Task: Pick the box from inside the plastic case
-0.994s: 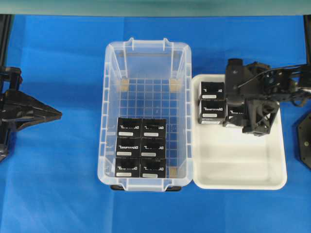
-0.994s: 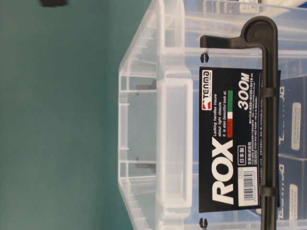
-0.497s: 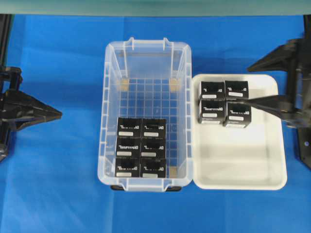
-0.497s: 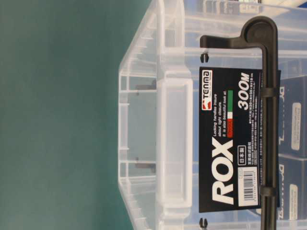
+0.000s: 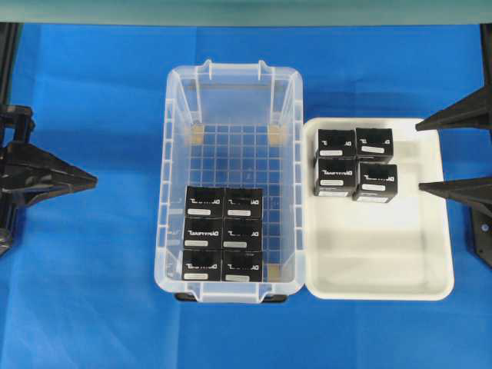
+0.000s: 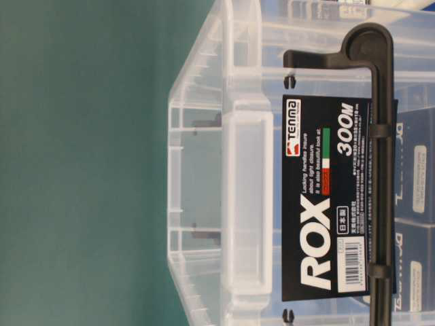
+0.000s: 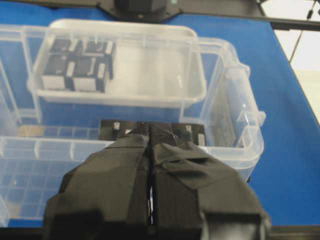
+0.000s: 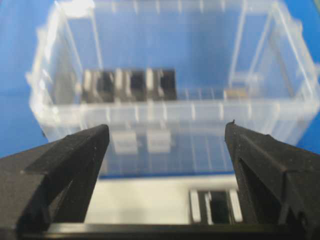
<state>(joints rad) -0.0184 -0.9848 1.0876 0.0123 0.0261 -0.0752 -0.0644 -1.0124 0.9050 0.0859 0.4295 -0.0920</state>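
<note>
Right gripper: jaws spread wide, empty, beside the white tray. Left gripper: jaws pressed together. Six boxes sit packed in the plastic case, well beyond the right jaws. Risk: tight packing leaves no finger gap, so a jaw may land on a neighbouring box or the case wall.
</note>
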